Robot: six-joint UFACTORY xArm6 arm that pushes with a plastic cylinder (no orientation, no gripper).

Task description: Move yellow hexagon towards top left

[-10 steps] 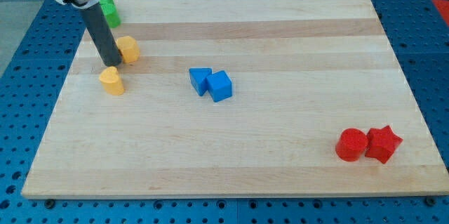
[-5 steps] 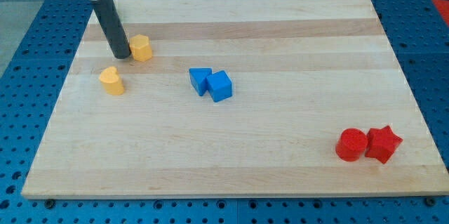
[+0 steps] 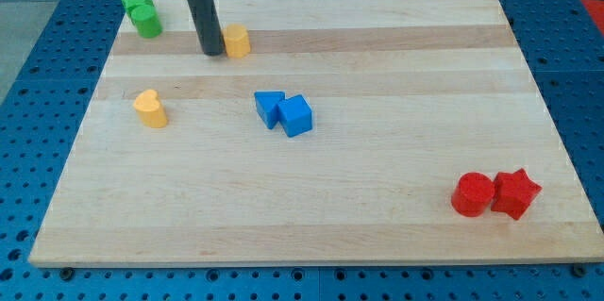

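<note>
The yellow hexagon (image 3: 237, 41) sits near the view's top, left of the board's middle. My tip (image 3: 213, 53) is down on the board, touching the hexagon's left side. The dark rod rises from the tip to the view's top edge. A yellow heart-shaped block (image 3: 150, 108) lies below and to the left of my tip, well apart from it.
A green star-shaped block (image 3: 142, 13) stands at the board's top left corner. A blue triangle (image 3: 268, 108) and a blue cube (image 3: 295, 115) touch each other near the board's middle. A red cylinder (image 3: 471, 194) and a red star (image 3: 515, 193) sit at the bottom right.
My tip has moved right and up the view, pushing the yellow hexagon with it, away from the yellow heart. The green block, hidden behind the rod before, now shows.
</note>
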